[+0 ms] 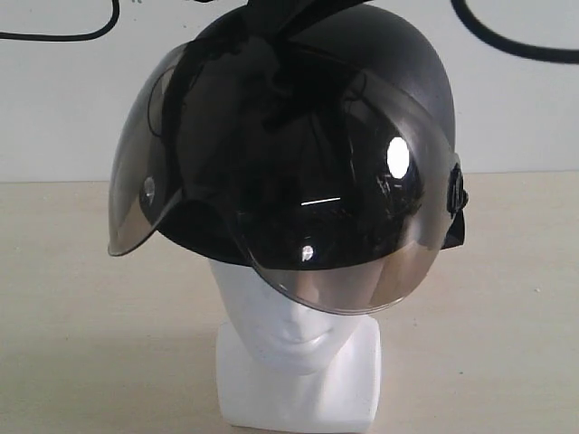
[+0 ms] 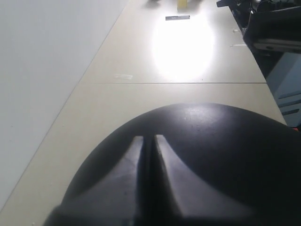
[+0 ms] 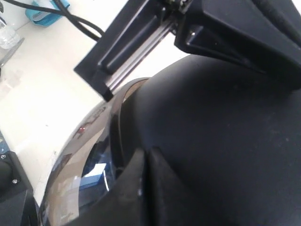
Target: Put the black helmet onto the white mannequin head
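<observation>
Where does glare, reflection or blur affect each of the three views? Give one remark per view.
Exterior view: bright oval highlight on the visor of the black helmet; tint darkens the white mannequin head above the mouth. Left wrist view: a blown-out glare patch on the table. Right wrist view: the table is overexposed, nearly white.

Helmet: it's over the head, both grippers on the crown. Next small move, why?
Probably keep both grippers on the shell and turn and press the tilted helmet down until it sits straight. The black helmet sits over the white mannequin head, visor covering the eyes, only nose, mouth and chin showing below. The left gripper and right gripper are shut against the crown, gripping nothing, so a push seems the likeliest way to straighten it.
</observation>
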{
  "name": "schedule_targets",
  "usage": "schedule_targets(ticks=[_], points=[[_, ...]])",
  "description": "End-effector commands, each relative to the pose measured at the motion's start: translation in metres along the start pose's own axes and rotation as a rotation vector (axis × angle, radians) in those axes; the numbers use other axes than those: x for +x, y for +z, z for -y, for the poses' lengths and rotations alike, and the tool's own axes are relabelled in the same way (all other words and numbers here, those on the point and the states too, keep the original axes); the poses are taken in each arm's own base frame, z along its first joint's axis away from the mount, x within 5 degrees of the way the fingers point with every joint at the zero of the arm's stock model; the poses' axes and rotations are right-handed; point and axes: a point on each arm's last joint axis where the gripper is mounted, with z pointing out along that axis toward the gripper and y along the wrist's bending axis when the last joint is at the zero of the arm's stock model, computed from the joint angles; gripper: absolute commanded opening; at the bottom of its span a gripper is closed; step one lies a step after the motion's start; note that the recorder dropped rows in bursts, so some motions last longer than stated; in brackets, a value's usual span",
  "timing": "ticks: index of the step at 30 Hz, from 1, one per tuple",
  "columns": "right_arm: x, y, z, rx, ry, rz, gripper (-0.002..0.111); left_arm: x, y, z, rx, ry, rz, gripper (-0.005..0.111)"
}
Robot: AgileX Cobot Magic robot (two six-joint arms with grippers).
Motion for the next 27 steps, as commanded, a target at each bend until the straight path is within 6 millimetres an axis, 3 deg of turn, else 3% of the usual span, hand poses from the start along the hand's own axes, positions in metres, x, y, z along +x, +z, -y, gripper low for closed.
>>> schedule_targets(ticks=[1,10,20,27], points=[[0.019,0.016,0.001,-0.020,0.016,-0.158,0.000,0.009,0.005,0.001,0.032,0.005,-0.063,0.004],[0.036,0.024,0.004,-0.018,0.022,-0.219,0.000,0.009,0.005,0.001,0.032,0.005,-0.063,0.004],[0.037,0.019,0.003,-0.017,0.018,-0.207,0.000,0.009,0.005,0.001,0.032,0.005,-0.063,0.004],[0.055,0.035,0.006,-0.019,0.039,-0.290,0.000,0.009,0.005,0.001,0.032,0.005,-0.063,0.004]])
